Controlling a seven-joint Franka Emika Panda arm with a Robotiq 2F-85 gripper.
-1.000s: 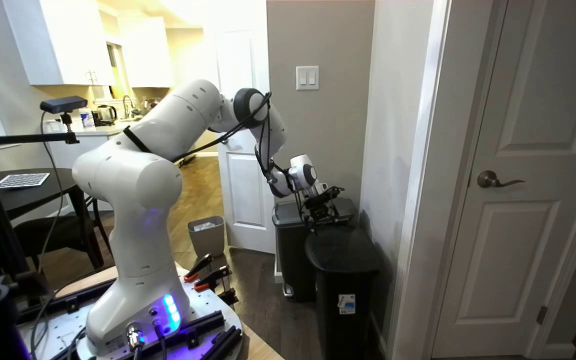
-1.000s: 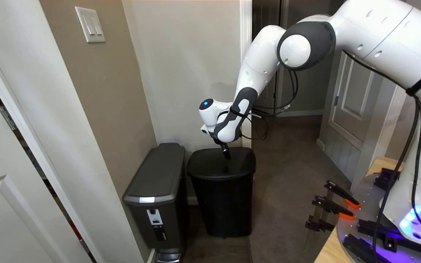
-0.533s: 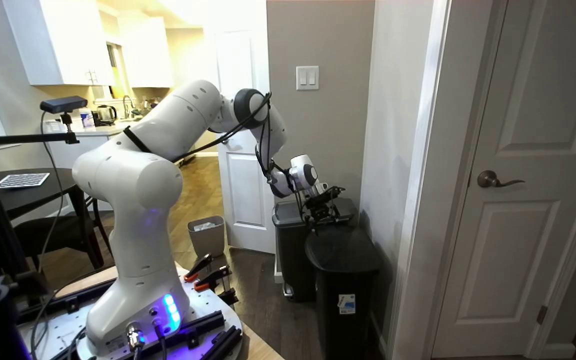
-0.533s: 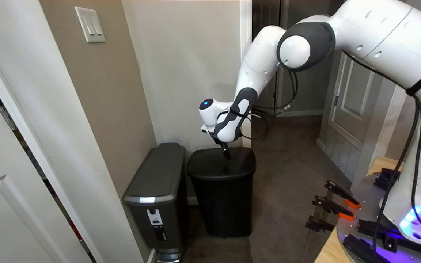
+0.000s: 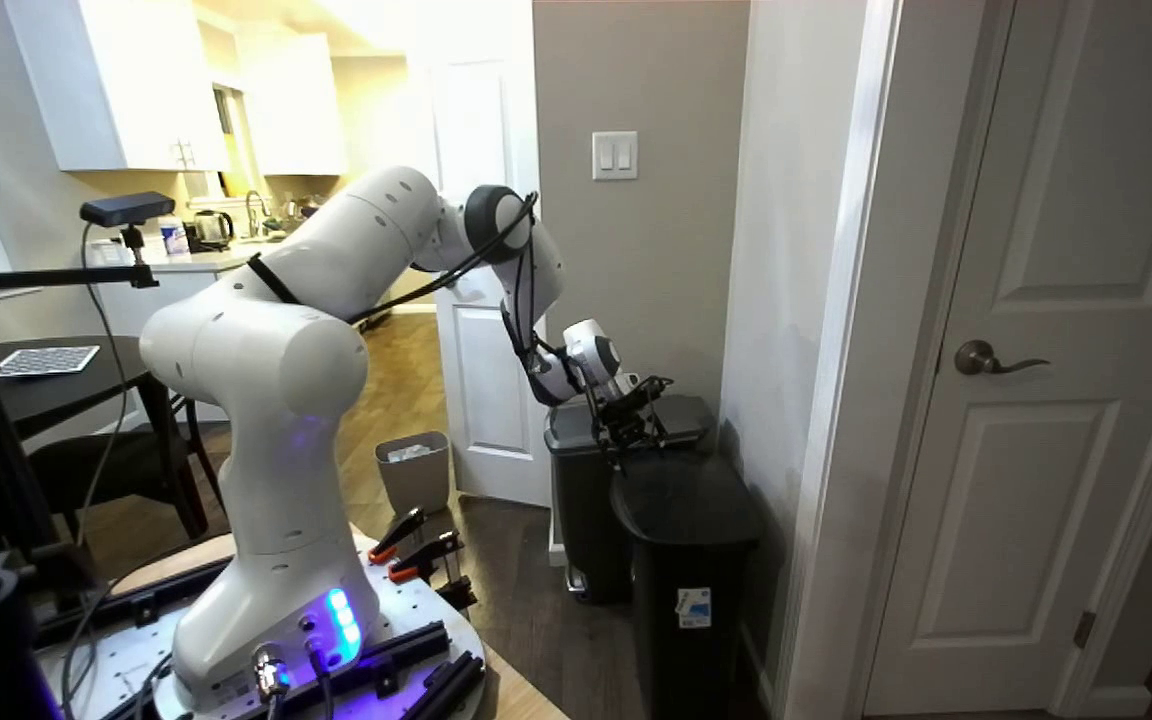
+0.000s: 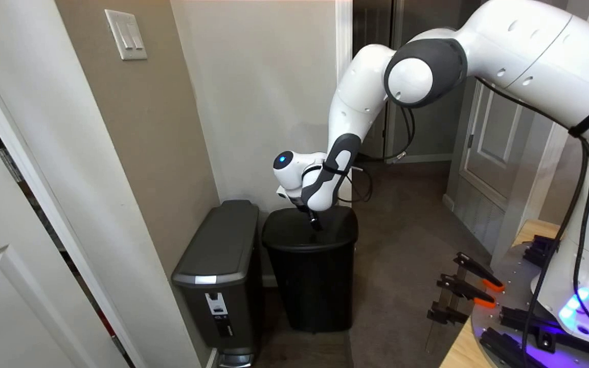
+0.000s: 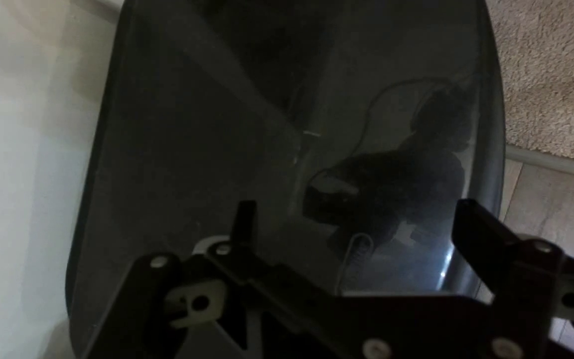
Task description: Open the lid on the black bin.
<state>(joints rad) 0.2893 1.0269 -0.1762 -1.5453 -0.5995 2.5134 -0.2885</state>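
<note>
Your hand [image 7: 356, 204] is spread wide over the lid [image 7: 192, 129], which lies flat across the top of the black bin [image 6: 315, 289] directly beneath it; whether hand and lid touch, you cannot tell. Farther from your hand, just beside the black bin, stands the grey bin [image 6: 218, 245].

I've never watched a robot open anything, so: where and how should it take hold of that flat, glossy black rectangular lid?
Probably by the rounded rim of the lid, on the side away from the pale wall, with the end effector coming from that side: it looks flat and smooth on top, while this rim curves down.
</note>
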